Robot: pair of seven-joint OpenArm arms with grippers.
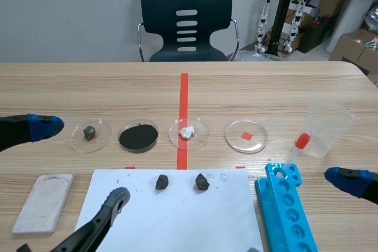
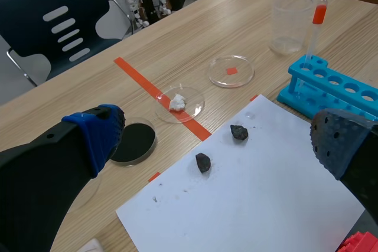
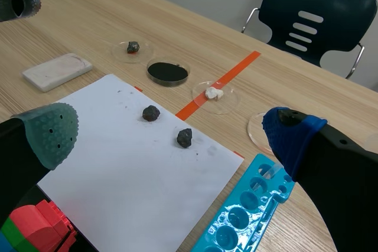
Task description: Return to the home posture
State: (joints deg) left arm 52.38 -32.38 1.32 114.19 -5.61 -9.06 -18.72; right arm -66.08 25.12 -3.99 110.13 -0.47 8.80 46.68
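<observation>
Your left tool (image 2: 215, 141) is open, its fingers straddling the left edge of the white sheet (image 1: 171, 216) above the bench (image 1: 266, 81). Your right tool (image 3: 171, 136), open too, spans the blue rack (image 1: 286, 205) beside the sheet's right edge. One dark lump (image 1: 162, 182) and a second lump (image 1: 202, 182) lie near the sheet's far edge.

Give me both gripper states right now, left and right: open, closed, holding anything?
Left gripper: open, holding nothing.
Right gripper: open, holding nothing.
</observation>
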